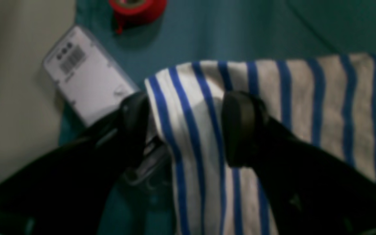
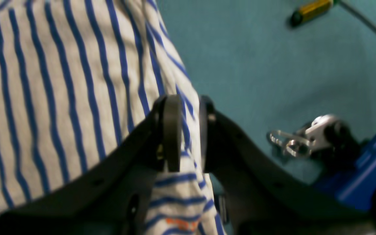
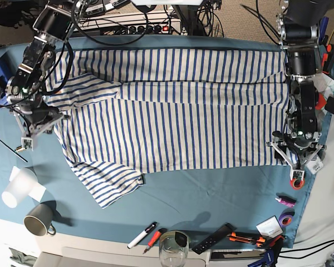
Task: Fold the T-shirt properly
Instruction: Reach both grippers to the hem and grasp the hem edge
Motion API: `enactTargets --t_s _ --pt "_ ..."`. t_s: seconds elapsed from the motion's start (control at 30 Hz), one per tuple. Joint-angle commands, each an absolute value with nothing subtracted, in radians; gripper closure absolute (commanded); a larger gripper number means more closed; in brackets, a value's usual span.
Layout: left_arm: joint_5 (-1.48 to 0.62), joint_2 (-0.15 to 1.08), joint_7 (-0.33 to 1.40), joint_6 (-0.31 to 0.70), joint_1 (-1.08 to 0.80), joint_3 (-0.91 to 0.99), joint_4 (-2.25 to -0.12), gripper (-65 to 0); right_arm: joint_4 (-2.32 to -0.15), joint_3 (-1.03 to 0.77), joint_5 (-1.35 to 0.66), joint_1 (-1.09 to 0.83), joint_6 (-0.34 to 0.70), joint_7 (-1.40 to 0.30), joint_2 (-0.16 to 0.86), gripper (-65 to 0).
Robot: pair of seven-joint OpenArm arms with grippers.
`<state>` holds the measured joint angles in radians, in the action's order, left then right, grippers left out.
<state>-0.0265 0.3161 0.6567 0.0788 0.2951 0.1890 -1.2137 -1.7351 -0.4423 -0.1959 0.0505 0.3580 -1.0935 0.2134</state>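
Observation:
The T-shirt (image 3: 178, 111), white with thin blue stripes, lies spread across the teal table cloth (image 3: 211, 194). One sleeve is folded in at the upper left and the other sticks out at the lower left. My right gripper (image 3: 36, 125) is at the shirt's left edge. In the right wrist view the gripper (image 2: 188, 133) is slightly open above the edge of the T-shirt (image 2: 60, 81). My left gripper (image 3: 298, 153) is at the shirt's right edge. In the left wrist view it (image 1: 188, 127) stands open, its fingers wide on either side of the T-shirt (image 1: 305, 98) corner.
A red tape roll (image 1: 137, 8) and a white barcoded case (image 1: 86, 75) lie by the left gripper. A yellow-handled hex key (image 2: 312, 9) and a blue clamp (image 2: 364, 173) lie near the right gripper. A white cup (image 3: 19, 188), grey mug (image 3: 38, 221), glass (image 3: 173, 250), markers (image 3: 142, 235) and tools (image 3: 245, 238) line the front edge.

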Motion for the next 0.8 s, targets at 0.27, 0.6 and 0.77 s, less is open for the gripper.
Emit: enactTargets --t_s 0.27,0.6,0.77 --pt "-0.022 0.332 0.673 0.072 0.327 0.192 -1.222 -36.1 -1.515 -0.446 -0.152 0.246 0.411 -0.963 0.231 -19.8" --pt "-0.022 0.332 0.673 0.072 0.327 0.192 -1.222 -36.1 -1.09 -0.376 -0.081 0.539 0.413 -0.828 0.233 -22.0" --pt "-0.022 0.332 0.673 0.073 0.327 0.192 -1.222 -36.1 -1.005 -0.241 0.027 0.627 0.362 -0.784 0.233 -22.0"
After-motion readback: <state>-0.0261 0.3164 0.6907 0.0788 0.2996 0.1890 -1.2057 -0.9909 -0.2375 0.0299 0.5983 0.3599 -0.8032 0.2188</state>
